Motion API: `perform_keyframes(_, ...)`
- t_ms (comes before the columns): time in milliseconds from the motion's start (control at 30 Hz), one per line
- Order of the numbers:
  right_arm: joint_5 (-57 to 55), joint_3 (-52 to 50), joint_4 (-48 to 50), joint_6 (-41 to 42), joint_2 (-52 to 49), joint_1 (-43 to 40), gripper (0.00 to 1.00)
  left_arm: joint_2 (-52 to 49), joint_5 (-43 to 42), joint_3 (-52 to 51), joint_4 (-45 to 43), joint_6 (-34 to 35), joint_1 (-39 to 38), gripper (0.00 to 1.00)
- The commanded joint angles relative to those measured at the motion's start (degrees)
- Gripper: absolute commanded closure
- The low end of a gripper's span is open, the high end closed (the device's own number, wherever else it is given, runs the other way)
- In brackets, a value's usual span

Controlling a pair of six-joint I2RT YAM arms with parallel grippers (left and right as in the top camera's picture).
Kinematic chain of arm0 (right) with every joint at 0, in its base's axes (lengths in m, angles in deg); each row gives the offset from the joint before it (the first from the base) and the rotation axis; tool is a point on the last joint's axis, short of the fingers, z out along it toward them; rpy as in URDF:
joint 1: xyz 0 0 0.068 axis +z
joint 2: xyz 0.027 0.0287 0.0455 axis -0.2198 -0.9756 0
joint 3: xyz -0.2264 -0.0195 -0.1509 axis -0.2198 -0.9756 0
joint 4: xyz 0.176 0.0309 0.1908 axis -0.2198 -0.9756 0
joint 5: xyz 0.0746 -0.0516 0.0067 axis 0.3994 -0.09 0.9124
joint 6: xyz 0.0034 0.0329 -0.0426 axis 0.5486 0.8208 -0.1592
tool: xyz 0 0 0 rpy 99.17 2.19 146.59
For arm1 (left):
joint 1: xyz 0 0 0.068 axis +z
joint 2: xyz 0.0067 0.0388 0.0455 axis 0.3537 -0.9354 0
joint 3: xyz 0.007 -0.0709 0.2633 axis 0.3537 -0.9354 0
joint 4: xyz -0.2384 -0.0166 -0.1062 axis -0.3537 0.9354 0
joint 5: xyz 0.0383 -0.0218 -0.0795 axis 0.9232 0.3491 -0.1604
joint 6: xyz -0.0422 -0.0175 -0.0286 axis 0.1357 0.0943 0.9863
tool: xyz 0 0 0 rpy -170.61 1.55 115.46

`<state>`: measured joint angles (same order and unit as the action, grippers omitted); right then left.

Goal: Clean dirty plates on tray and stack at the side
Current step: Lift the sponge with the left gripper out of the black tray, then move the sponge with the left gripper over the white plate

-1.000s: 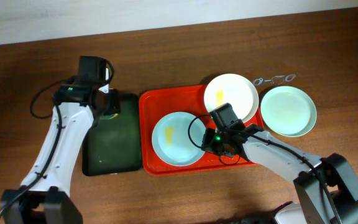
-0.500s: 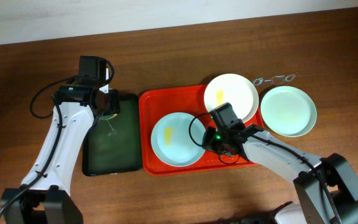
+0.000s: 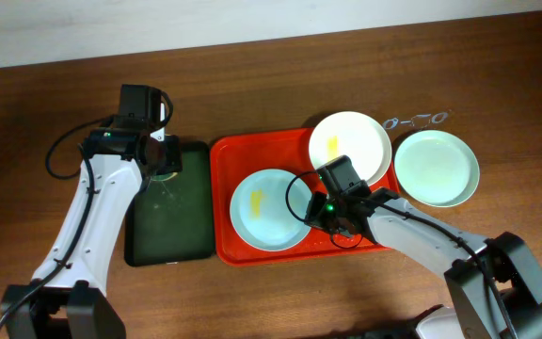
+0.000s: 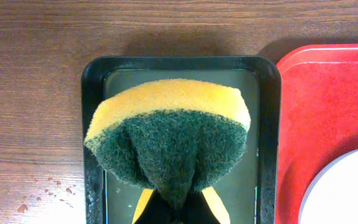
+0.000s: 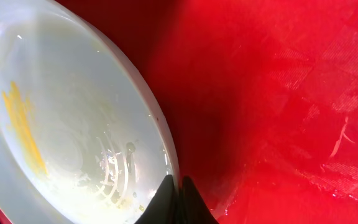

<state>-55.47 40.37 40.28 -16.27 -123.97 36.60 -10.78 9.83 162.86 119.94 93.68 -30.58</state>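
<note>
- Left gripper (image 4: 176,210) was clamped on a sponge (image 4: 169,134) of yellow foam with a green scouring face, which was squeezed into a fold between the jaws.
- Sponge hung over the dark green tray (image 4: 92,137); contact with the tray floor could not be judged.
- Right gripper (image 5: 176,190) had its jaws drawn to a narrow pinch on the rim of the smeared mint plate (image 5: 67,124).
- That plate lay on the red tray (image 3: 226,179), low and central, and carried a yellow streak.
- Cream plate (image 3: 351,141), with a yellow spot, sat at the tray's far right corner and overhung the rim.
- Second mint plate (image 3: 436,168) lay on the table (image 3: 252,85), off the tray and just beside the cream plate.
</note>
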Motion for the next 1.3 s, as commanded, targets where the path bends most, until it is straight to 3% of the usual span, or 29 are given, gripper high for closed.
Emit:
perform_keyframes(0,-0.02,-0.2,-0.17,-0.09,-0.26,0.46,0.96,0.07,1.16,0.55,0.26,-0.9,0.59,1.0)
perform_keyframes(467,-1.4,-0.2,0.2,2.25,-0.31,0.46,0.96,-0.11,-1.95,4.42,3.39,-1.49,3.76,1.0)
perform_keyframes(733,-1.38,-0.2,0.17,2.27,-0.31,0.46,0.96,-9.42,-1.73,21.86,18.75,-2.23,3.65,1.0)
perform_keyframes(1033,-1.38,-0.2,0.04,2.27,-0.31,0.46,0.96,-12.55,-7.37,21.81,18.82,-2.21,1.92,1.0)
perform_keyframes(1267,-1.38,-0.2,0.07,2.27,-0.31,0.46,0.96,-12.55,-11.72,21.73,18.75,-2.19,-3.74,1.0)
